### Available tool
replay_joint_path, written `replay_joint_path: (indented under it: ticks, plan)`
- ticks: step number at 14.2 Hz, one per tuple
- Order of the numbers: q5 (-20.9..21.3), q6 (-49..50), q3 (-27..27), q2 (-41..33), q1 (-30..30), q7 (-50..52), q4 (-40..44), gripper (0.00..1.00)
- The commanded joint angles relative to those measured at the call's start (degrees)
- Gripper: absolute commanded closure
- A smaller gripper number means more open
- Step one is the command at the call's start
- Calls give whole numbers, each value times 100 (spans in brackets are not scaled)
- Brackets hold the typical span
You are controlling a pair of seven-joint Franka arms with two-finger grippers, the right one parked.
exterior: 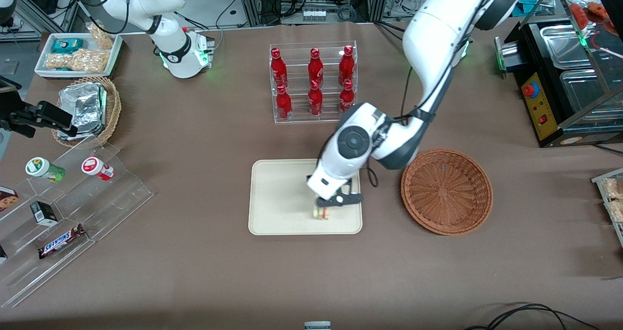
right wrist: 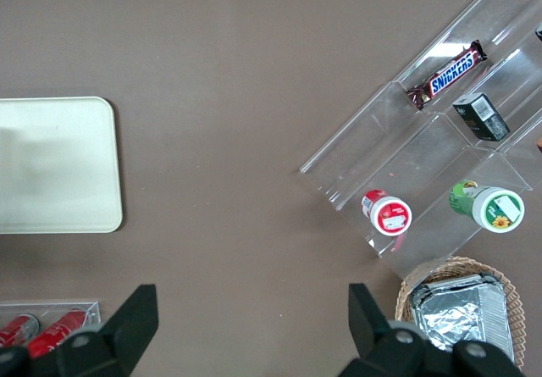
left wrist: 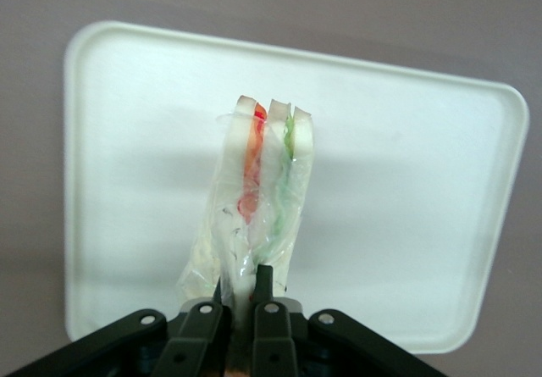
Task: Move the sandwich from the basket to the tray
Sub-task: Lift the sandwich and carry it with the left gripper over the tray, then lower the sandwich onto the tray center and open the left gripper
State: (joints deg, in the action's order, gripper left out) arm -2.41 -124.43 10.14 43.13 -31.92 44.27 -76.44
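The sandwich (left wrist: 264, 192), a wedge of white bread with orange-red and green filling in clear wrap, hangs over the cream tray (left wrist: 406, 224). My left gripper (left wrist: 241, 285) is shut on the sandwich's wrapped end. In the front view the gripper (exterior: 327, 207) holds the sandwich (exterior: 321, 213) over the part of the tray (exterior: 277, 198) nearest the camera. The reddish-brown wicker basket (exterior: 447, 191) stands empty beside the tray, toward the working arm's end of the table.
A clear rack of red bottles (exterior: 314, 82) stands farther from the camera than the tray. Toward the parked arm's end are a clear stepped snack stand (exterior: 68, 213), a tan basket of foil packs (exterior: 90, 108) and a white snack tray (exterior: 78, 53). A black appliance (exterior: 567, 84) sits at the working arm's end.
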Motion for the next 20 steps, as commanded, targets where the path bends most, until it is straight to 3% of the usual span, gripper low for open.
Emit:
replay_joint_path:
  ticks: [1, 5, 8, 10, 11, 12, 13, 16, 19, 20]
  plan:
    - [82, -20, -83, 397, -192, 301, 497, 96]
    - [74, -397, -83, 740, -306, 1118, 726, 96]
    - [74, -670, -83, 898, -376, 1164, 727, 95]
    - [82, -679, -83, 934, -376, 1119, 727, 89]
    - [74, -679, -74, 925, -376, 1163, 727, 69]
    - [48, -679, -65, 916, -376, 1207, 727, 12]
    - [56, -688, -65, 890, -385, 1268, 709, 0]
    - [100, -540, -74, 523, -350, 1286, 640, 0]
    - [144, 529, -170, -276, -315, 1199, 437, 0]
    - [344, 934, -258, -584, -306, 1042, 385, 0]
